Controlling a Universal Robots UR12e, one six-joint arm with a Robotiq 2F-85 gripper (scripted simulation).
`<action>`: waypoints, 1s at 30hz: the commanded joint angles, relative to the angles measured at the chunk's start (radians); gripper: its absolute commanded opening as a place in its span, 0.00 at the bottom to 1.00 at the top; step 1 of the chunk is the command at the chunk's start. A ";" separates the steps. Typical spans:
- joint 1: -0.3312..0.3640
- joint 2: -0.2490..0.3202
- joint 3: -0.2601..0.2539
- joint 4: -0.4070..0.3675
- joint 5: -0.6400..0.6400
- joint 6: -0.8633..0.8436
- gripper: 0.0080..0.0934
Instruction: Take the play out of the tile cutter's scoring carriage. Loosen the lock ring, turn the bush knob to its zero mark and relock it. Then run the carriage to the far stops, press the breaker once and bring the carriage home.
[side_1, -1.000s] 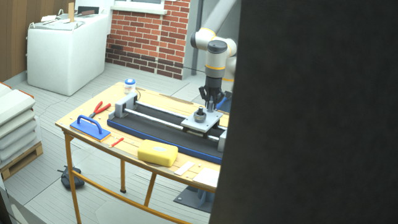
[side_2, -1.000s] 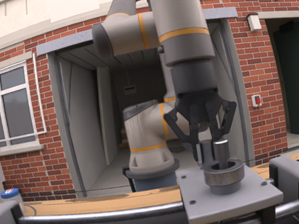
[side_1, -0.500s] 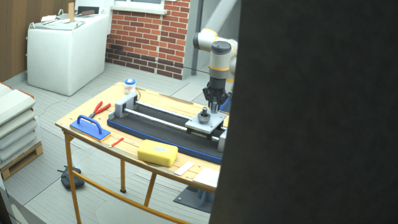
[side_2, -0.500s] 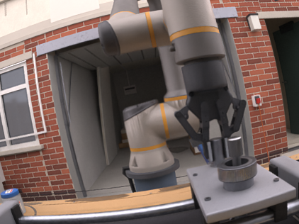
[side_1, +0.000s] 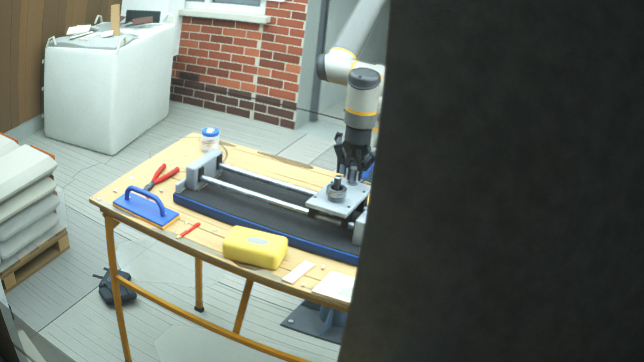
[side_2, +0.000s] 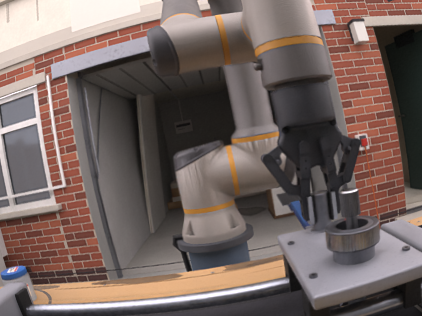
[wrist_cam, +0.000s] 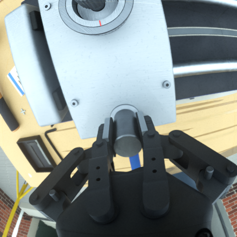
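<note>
The tile cutter's scoring carriage (side_1: 339, 199) (wrist_cam: 110, 65) is a grey plate on two steel rails (side_1: 260, 187), at the end of the rails near the arm. On it sit a knurled lock ring (side_1: 336, 192) (side_2: 353, 238) (wrist_cam: 96, 15) and the bush knob (side_2: 349, 201) inside it; a red mark (wrist_cam: 100, 23) shows on the ring's inner face. A grey cylindrical post (wrist_cam: 126, 135) stands at the plate's edge. I have my gripper (wrist_cam: 125, 125) (side_2: 322, 207) (side_1: 352, 172) closed around this post.
The blue-edged cutter base (side_1: 260, 220) lies along a wooden trestle table. On it are a yellow sponge (side_1: 255, 246), blue float (side_1: 145, 206), red pliers (side_1: 161, 176), a jar (side_1: 210, 138) and an Allen key (wrist_cam: 53, 142). A dark panel (side_1: 500, 180) blocks the right side.
</note>
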 joint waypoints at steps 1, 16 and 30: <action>0.002 0.000 -0.001 0.000 0.002 0.002 0.00; 0.030 0.008 -0.010 0.001 0.002 0.029 0.00; 0.032 0.008 -0.010 0.001 0.002 0.031 0.00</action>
